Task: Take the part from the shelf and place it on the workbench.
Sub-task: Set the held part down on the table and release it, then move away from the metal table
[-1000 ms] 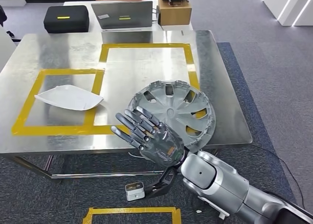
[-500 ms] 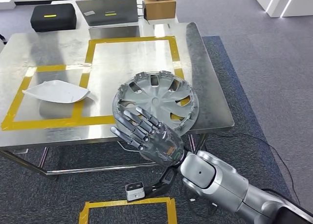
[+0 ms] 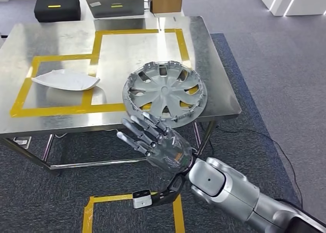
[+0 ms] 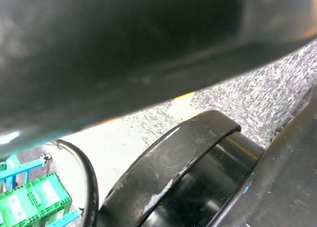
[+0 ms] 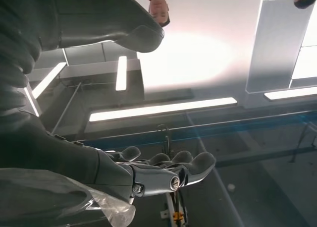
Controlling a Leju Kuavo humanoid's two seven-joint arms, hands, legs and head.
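Head view: the hubcap (image 3: 165,92) lies on the workbench (image 3: 215,80) near its front edge; the right hand (image 3: 156,141) hovers before it, fingers spread, empty. Right wrist view: fingers (image 5: 168,170) extended. Placing looks done; next, withdraw.

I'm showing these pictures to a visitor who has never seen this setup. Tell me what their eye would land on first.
First, the robot's right hand, open with fingers spread, held in front of the table's near edge and holding nothing. Just beyond it, the grey wheel cover lies flat near the front right corner of the steel workbench, overlapping the yellow tape outline. To the left, a white curved part rests inside the smaller taped rectangle.
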